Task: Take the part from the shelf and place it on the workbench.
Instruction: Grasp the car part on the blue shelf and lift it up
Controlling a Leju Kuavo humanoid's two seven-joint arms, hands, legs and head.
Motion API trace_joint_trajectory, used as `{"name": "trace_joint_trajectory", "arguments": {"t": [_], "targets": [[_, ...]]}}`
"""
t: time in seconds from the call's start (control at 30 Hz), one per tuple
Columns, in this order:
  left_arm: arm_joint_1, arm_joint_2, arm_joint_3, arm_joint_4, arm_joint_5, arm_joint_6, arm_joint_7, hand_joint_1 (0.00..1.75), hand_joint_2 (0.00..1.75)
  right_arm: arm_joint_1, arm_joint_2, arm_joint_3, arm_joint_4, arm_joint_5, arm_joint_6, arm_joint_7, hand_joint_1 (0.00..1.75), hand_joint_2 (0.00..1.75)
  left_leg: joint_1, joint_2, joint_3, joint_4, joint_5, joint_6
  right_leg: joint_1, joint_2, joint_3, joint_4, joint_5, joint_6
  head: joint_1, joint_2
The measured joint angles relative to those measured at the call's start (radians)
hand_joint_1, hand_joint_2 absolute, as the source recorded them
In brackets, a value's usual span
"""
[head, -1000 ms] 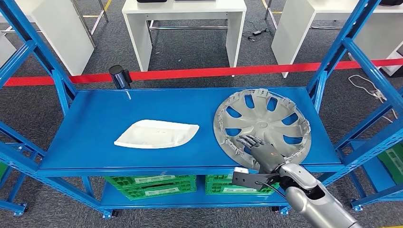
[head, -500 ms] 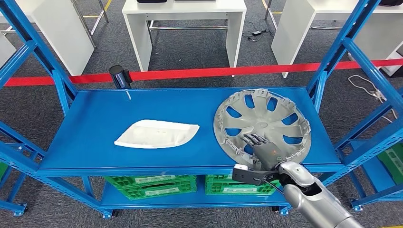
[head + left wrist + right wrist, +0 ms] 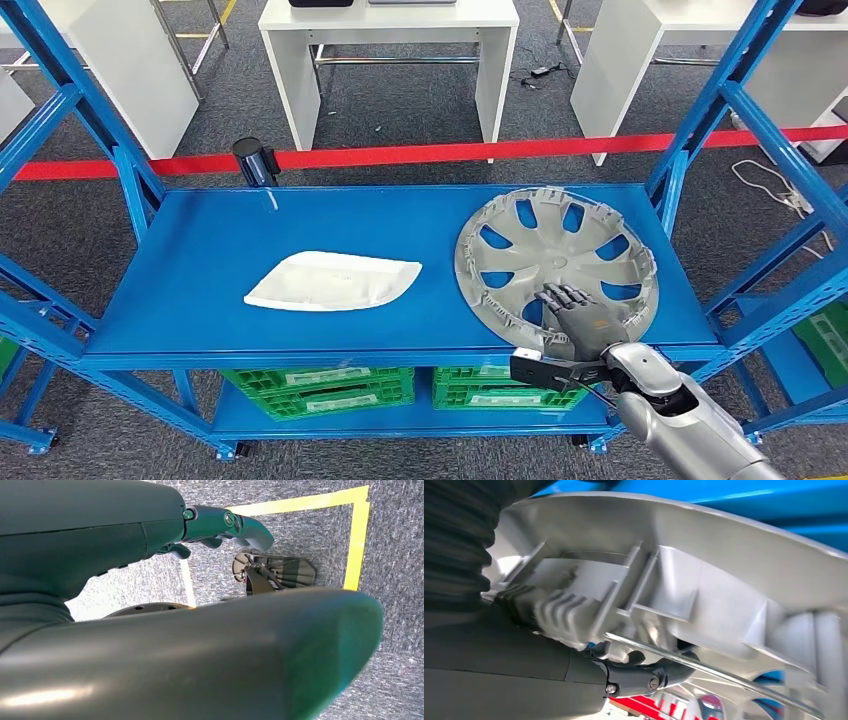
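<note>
A grey wheel cover [image 3: 560, 255] lies inner face up on the right half of the blue shelf [image 3: 300, 220]. Its ribs and wire ring fill much of the right wrist view [image 3: 724, 570]. My right hand [image 3: 575, 322] reaches over the cover's near rim, with its fingers [image 3: 639, 672] stretched flat on the inner face. The thumb is hidden, so no grip shows. A white curved panel [image 3: 335, 281] lies left of the cover. My left hand [image 3: 125, 535] hangs over the grey floor, holding nothing.
Blue uprights [image 3: 700, 130] frame the shelf on both sides. Green crates [image 3: 320, 388] stand on the lower level. Behind the shelf runs a red barrier tape [image 3: 450, 153], and white tables [image 3: 390, 40] stand beyond it.
My right hand has slid rightward along the cover's near rim. The whole view has shifted slightly. The cover has shifted slightly rightward, and the white panel stays put on the shelf.
</note>
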Motion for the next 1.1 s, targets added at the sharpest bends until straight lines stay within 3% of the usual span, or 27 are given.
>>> {"name": "trace_joint_trajectory", "arguments": {"t": [0.5,0.63,0.9,1.1], "targets": [[0.001,0.000,0.000,0.000,0.000,0.000,-0.002,0.00,0.00,0.040,-0.038,-0.056,-0.051,0.044,0.000,0.039,0.01,1.75,0.000,0.000,0.000,0.000,0.000,0.000,0.000,0.000,0.000,0.000,0.000,0.000,0.000,0.000],[0.001,0.000,0.000,0.000,0.000,0.000,-0.004,0.00,0.00,0.053,-0.043,-0.070,-0.065,0.045,0.001,0.040,1.75,1.75,0.000,0.000,0.000,0.000,0.000,0.000,0.000,0.000,0.000,0.000,0.000,0.000,0.000,0.000],[0.000,0.000,0.000,0.000,0.000,0.001,-0.007,0.00,0.00,0.107,-0.060,-0.102,-0.127,0.041,-0.006,0.032,1.75,1.75,0.000,0.001,0.000,0.000,0.000,0.000,0.000,0.001,-0.001,0.000,0.000,0.000,0.000,0.000],[0.001,0.000,0.000,0.000,-0.001,0.001,-0.012,0.00,0.00,0.180,-0.062,-0.162,-0.201,0.101,-0.091,0.050,1.75,1.75,0.000,0.001,0.000,-0.001,0.000,-0.001,0.001,0.001,-0.001,0.000,0.000,0.000,0.000,0.000]]}}
